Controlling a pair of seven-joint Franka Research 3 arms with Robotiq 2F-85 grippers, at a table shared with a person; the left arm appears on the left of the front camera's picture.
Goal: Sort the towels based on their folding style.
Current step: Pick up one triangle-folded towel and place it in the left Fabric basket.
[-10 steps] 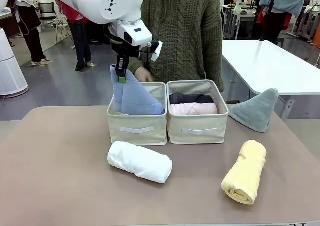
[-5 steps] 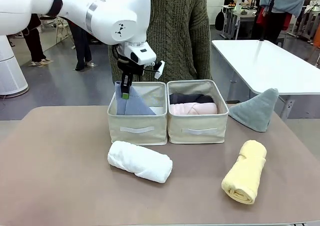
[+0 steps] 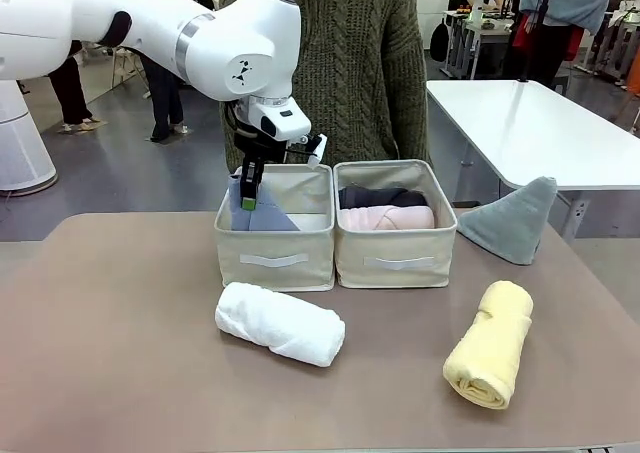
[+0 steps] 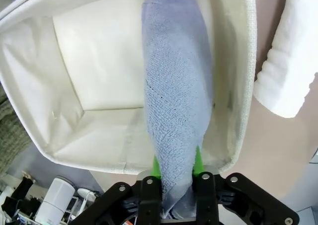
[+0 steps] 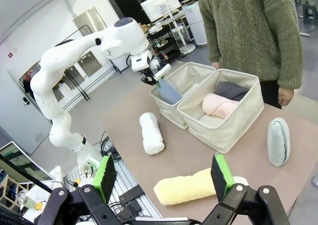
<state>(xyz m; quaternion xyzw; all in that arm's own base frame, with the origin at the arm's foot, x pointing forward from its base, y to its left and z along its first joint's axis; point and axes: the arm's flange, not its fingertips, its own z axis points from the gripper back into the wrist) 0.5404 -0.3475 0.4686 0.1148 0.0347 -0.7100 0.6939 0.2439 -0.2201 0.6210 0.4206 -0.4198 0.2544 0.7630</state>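
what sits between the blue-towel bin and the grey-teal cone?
The second bin, holding the pink roll and dark grey roll, in the front view.

Three views: one fixed in front, one on each of my wrists.
Front camera sits between my arms, looking across the worktop at the person on the far side. Left wrist camera looks down, very close, into the left bin. Right wrist camera is high and well back, facing the whole worktop slantwise. All three share the left bin and its light blue towel.
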